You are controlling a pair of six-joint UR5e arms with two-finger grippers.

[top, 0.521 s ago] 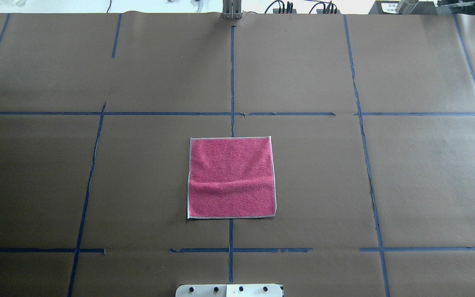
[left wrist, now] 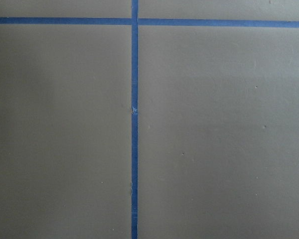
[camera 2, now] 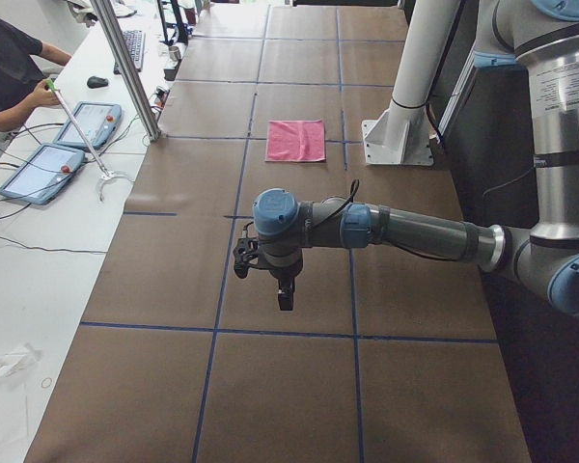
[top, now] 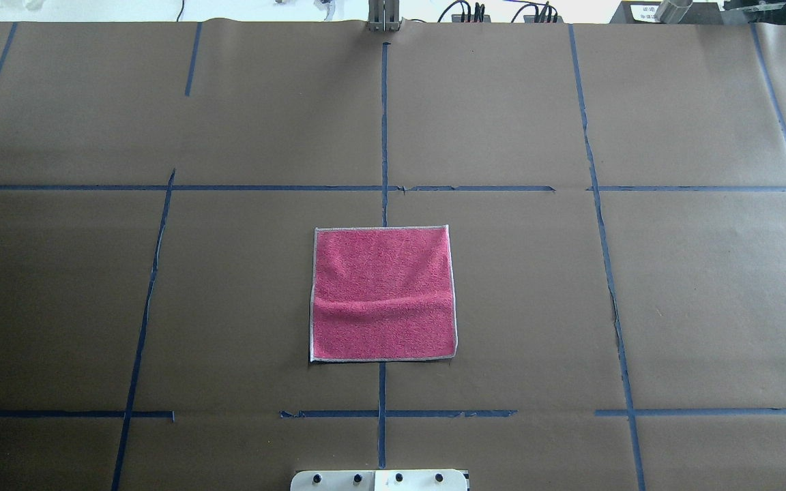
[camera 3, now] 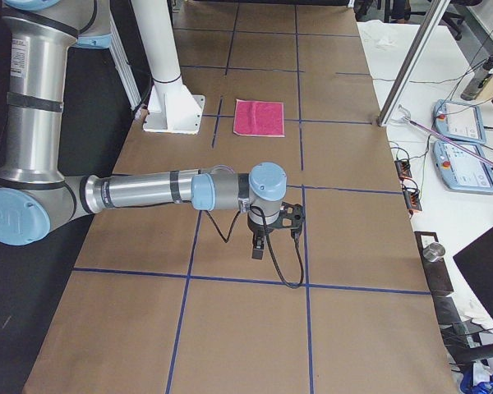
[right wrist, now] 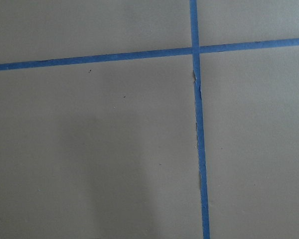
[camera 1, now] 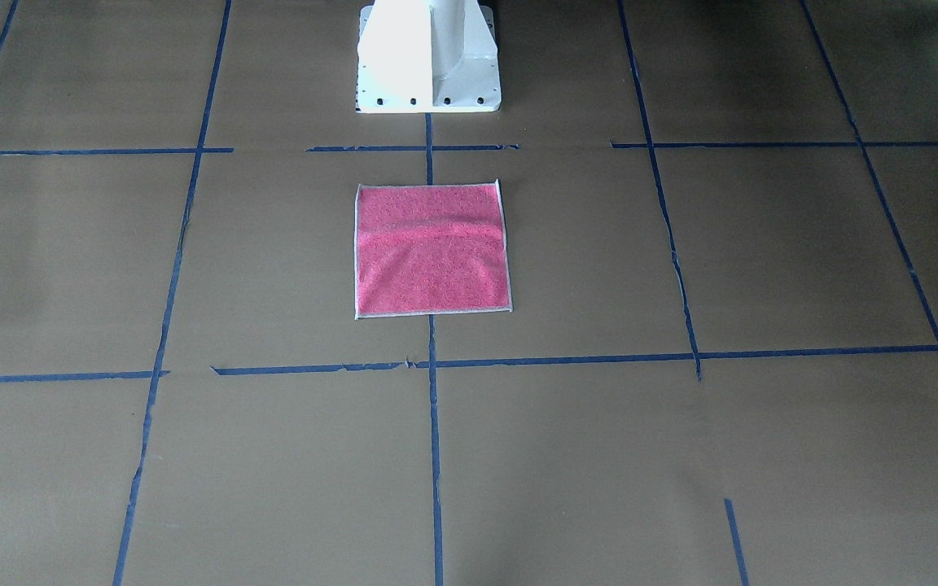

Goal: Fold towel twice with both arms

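The towel [top: 383, 293] lies flat on the tabletop [top: 638, 307], pink face up and creased once across. It sits just in front of the white pedestal base [camera 1: 428, 57], over the blue tape line [top: 384, 123]. The left arm [camera 2: 405, 231] and right arm [camera 3: 148, 190] hang well to either side of that base. I cannot tell how far either arm's jaws are parted.

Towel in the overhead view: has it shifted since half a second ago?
No. The towel lies where it was, flat and pink face up, its far edge meeting the blue centre tape line at the same spot.
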